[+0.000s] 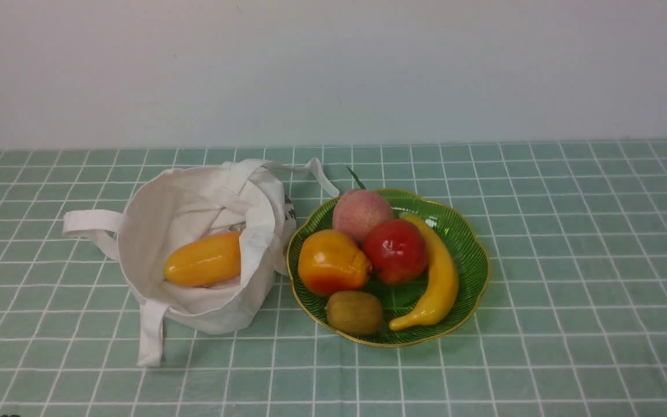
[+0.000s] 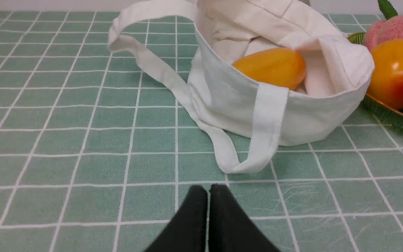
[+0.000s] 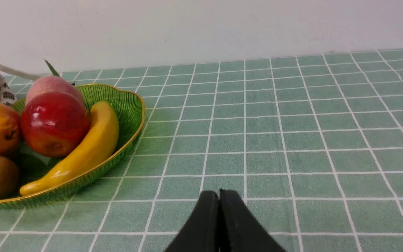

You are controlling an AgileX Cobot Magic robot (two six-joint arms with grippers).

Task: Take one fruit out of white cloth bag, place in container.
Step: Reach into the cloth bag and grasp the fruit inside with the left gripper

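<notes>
You've one mango [image 1: 203, 259] in one bag [image 1: 194, 202] centre-left, five fruits [image 1: 396, 250] on one plate [image 1: 473, 255]; left gripper [image 2: 208, 190], right gripper [image 3: 219, 196] pressed together

Bag [image 1: 162, 211] fold partly over mango [image 1: 203, 260]

The right tool [image 3: 219, 193], tips pressed together, is well apart from the container [image 3: 133, 115]. Inside the container, a banana [image 3: 89, 147] lies beside a red apple [image 3: 52, 122].

Peach [image 1: 361, 213], red apple [image 1: 395, 250], banana [image 1: 439, 278], kiwi [image 1: 354, 313], orange persimmon [image 1: 331, 262] clustered together; green checked tablecloth [image 1: 571, 260]; white wall [image 1: 333, 69] behind.
</notes>
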